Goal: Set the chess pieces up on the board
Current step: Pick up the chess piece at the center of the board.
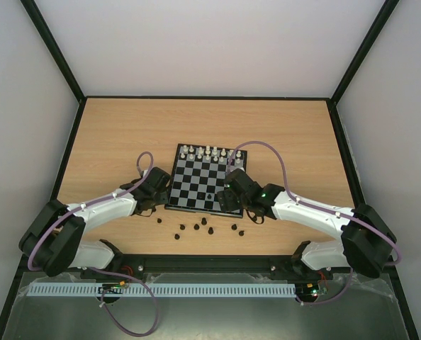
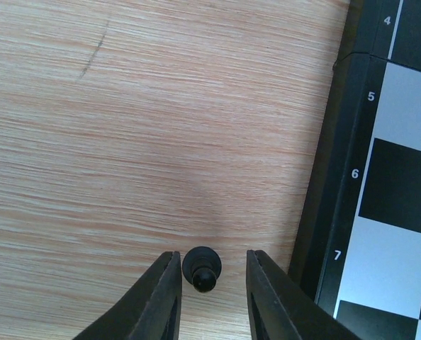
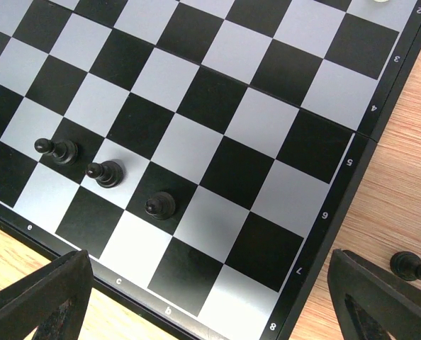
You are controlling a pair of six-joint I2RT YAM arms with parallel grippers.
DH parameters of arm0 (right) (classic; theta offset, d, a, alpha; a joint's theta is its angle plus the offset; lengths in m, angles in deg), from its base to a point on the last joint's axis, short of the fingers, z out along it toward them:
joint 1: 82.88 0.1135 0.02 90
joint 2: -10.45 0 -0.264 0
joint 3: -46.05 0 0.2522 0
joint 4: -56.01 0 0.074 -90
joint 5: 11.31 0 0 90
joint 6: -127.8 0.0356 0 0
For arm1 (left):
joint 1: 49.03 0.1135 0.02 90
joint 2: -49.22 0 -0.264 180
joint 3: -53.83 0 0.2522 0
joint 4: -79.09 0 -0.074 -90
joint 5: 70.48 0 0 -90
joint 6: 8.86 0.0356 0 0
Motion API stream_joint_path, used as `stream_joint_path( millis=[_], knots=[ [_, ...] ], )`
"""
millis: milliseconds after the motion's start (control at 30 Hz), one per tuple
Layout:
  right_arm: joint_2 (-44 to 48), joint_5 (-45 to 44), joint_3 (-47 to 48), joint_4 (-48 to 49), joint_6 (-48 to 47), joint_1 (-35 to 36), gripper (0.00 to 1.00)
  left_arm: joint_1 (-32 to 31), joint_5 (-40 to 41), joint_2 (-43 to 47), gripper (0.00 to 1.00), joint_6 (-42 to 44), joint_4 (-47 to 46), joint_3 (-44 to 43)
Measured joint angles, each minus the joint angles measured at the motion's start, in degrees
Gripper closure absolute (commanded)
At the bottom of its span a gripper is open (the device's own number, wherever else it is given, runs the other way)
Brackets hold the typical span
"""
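Note:
The board [image 1: 196,185] lies mid-table, with small white pieces on its far rows. Three black pawns [image 3: 105,172] stand in a slanted line on its near-left squares in the right wrist view. Several black pieces [image 1: 196,227] lie scattered on the table in front of the board. My left gripper [image 1: 152,190] is just left of the board. In the left wrist view it [image 2: 212,273] is open around a black pawn [image 2: 201,268] standing on the wood, with a gap on the right side. My right gripper [image 3: 210,283] is wide open and empty over the board's near-right corner.
The board's dark numbered border [image 2: 352,142] runs close to the right of my left fingers. One black piece [image 3: 411,266] lies on the wood beside my right finger. A white piece [image 3: 380,1] shows at the top edge.

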State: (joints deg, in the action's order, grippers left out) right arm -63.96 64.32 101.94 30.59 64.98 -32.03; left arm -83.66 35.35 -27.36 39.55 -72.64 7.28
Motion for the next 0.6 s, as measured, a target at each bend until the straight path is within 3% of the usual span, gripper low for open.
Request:
stream_joint_path(
  millis=[433, 600],
  knots=[
    [0.0, -0.1, -0.3, 0.0, 0.0, 0.0, 0.09, 1.0, -0.3, 0.0, 0.85, 1.1, -0.4, 0.0],
    [0.0, -0.3, -0.3, 0.0, 0.0, 0.0, 0.09, 1.2, -0.3, 0.0, 0.82, 1.5, -0.4, 0.0]
  ],
)
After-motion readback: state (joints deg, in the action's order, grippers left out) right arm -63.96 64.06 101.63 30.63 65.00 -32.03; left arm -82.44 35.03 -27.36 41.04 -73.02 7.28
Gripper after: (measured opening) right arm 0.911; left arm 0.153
